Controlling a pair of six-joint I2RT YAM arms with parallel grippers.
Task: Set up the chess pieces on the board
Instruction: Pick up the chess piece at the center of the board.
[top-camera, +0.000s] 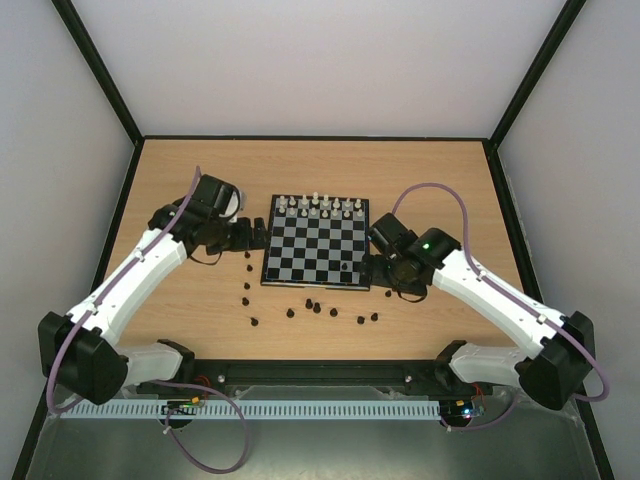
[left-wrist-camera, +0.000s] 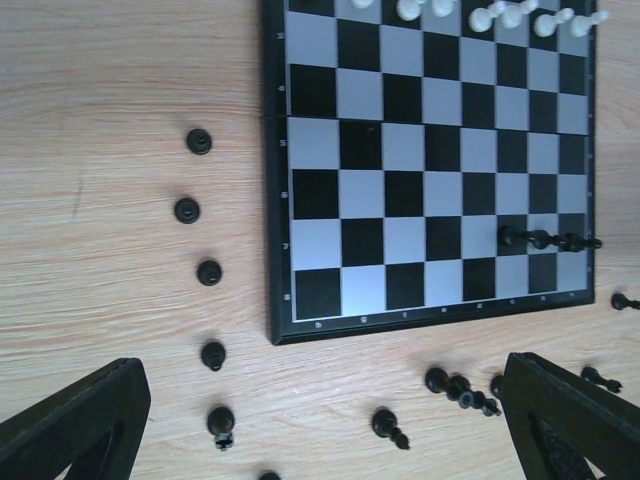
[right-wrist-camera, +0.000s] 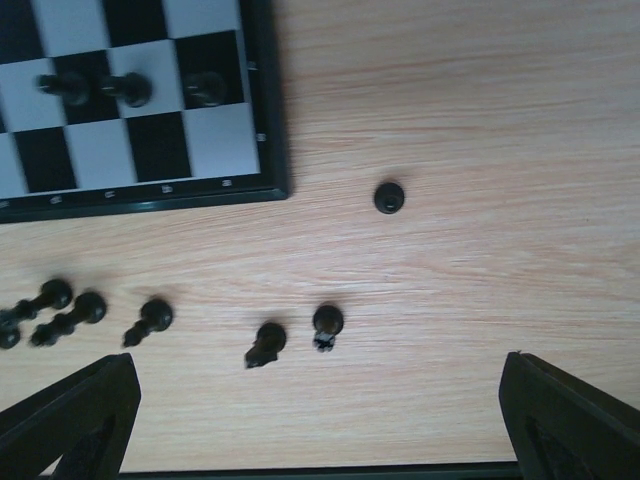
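The white pieces (top-camera: 320, 207) stand on the board (top-camera: 316, 250), most black pieces (top-camera: 309, 302) wait on the table (top-camera: 440, 180), and I think the wide-open, empty left gripper (left-wrist-camera: 322, 400) or right gripper (right-wrist-camera: 318, 400) must pinch one next.

Both arms reach forward, left gripper (top-camera: 252, 236) and right gripper (top-camera: 372, 264) high, jaws spread wide.

Board corner (right-wrist-camera: 150, 192) with three black pieces (right-wrist-camera: 125, 90), loose black pieces (right-wrist-camera: 328, 320) scattered on wooden table (right-wrist-camera: 460, 100), pincer (right-wrist-camera: 318, 375) spread wide.
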